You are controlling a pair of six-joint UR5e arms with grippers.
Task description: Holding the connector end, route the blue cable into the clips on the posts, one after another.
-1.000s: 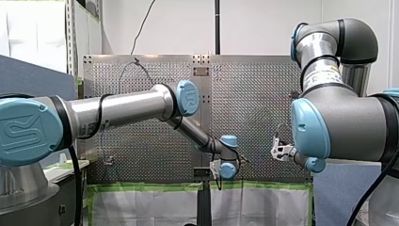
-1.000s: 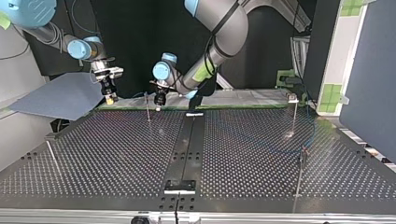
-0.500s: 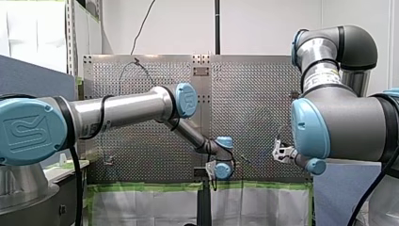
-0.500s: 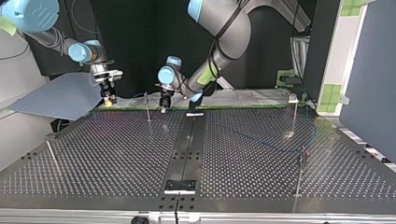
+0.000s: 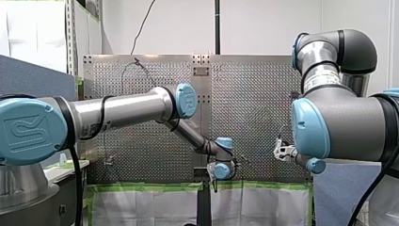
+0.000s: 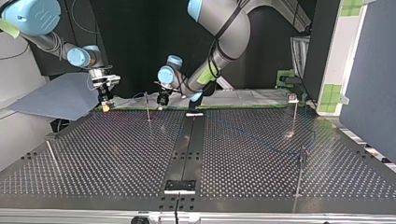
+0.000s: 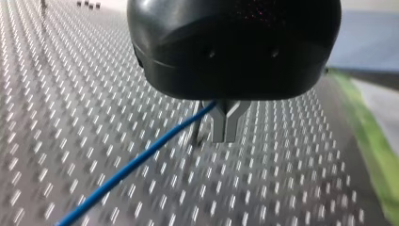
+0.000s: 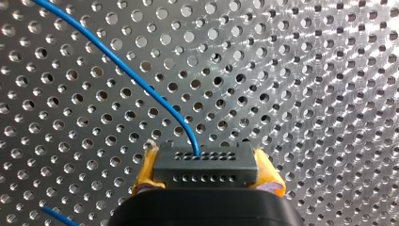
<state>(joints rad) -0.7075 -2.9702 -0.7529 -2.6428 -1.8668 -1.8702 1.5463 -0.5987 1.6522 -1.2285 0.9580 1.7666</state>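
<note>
Okay, left wrist: my left gripper (image 7: 225,134) has its metal fingers pinched together on the blue cable (image 7: 131,165), which trails away over the perforated table (image 7: 282,179). Right wrist: my right gripper (image 8: 204,160) clamps the black connector (image 8: 204,172) between yellow pads (image 8: 147,173), with the cable leaving its face. Front: both grippers hang low, apart. Top: a post (image 6: 147,106) stands between them.

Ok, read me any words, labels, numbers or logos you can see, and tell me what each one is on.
No text reads outright.
Embossed logo on my left arm's near blue cap: a mark, letters not legible.
Label on my right arm's upper joint: too small to read.
</note>
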